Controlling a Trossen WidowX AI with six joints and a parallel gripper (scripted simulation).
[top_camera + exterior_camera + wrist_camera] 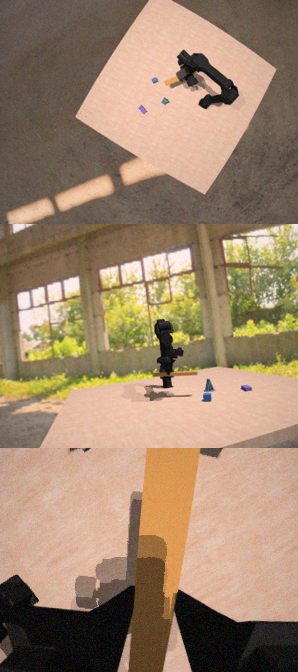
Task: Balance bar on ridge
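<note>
The orange bar (171,81) (187,373) (170,498) is in the air above the table, close to level in the exterior view, with its shadow below it. My gripper (182,74) (154,592) is shut on the bar, one finger on each long side. In the wrist view the bar runs from between the fingers up past the top edge. The small teal ridge (165,101) (209,386) stands upright on the table, apart from the bar, with nothing on it. In the exterior view it is right of the bar's end. The fingertips are hard to make out in the top and exterior views.
A blue cube (155,80) (207,397) lies on the table (117,82) (117,424), beyond the bar's free end in the top view. A flat purple block (142,109) (246,388) lies on the ridge's far side from the arm. Dark slivers of unclear objects show at the wrist view's top edge.
</note>
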